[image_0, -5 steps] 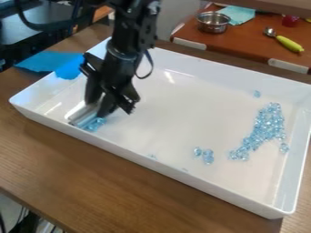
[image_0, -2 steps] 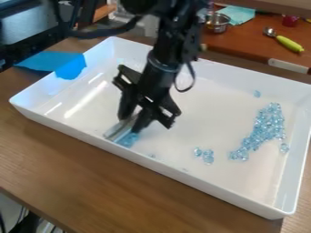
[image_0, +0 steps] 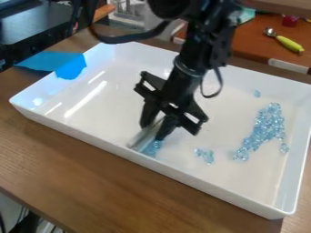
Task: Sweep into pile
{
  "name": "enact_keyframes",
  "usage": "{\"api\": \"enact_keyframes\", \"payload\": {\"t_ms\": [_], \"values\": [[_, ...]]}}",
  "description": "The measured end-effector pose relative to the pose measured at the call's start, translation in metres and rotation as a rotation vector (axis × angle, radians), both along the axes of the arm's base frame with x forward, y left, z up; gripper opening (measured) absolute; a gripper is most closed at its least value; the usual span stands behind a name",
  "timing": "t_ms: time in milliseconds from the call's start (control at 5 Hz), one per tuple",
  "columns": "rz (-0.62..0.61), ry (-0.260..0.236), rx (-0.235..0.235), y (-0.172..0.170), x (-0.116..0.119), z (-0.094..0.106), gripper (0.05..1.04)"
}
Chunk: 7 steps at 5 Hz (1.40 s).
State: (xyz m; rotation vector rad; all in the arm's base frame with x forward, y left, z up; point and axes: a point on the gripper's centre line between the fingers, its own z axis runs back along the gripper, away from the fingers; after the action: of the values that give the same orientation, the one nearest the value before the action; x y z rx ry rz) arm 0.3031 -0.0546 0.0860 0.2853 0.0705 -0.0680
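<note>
My gripper hangs over the front-middle of the white tray, shut on a silvery flat sweeping tool whose lower edge is down near the tray's front wall. Against the tool's right side lie a few light-blue beads. Further right is a small cluster of beads on the tray floor. The large pile of clear blue beads spreads along the tray's right side, with a lone bead behind it.
The tray's raised walls surround the beads and tool. Blue tape covers part of the left rim. On a brown table behind lies a spoon with a green handle. Wooden tabletop runs along the tray's front.
The gripper and tool have moved right along the tray's front side, from the left end to the front-middle. The beads beside the tool have shifted right with it.
</note>
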Motion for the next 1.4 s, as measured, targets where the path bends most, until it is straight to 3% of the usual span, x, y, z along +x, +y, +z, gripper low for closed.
{"api": "enact_keyframes", "payload": {"t_ms": [1000,1200,1400], "values": [[0.196,0.073,-0.138,-0.062,0.025,0.001,0.351],[0.244,0.108,-0.170,-0.073,0.029,0.003,0.351],[0.273,0.109,-0.205,-0.082,0.036,0.011,0.351]]}}
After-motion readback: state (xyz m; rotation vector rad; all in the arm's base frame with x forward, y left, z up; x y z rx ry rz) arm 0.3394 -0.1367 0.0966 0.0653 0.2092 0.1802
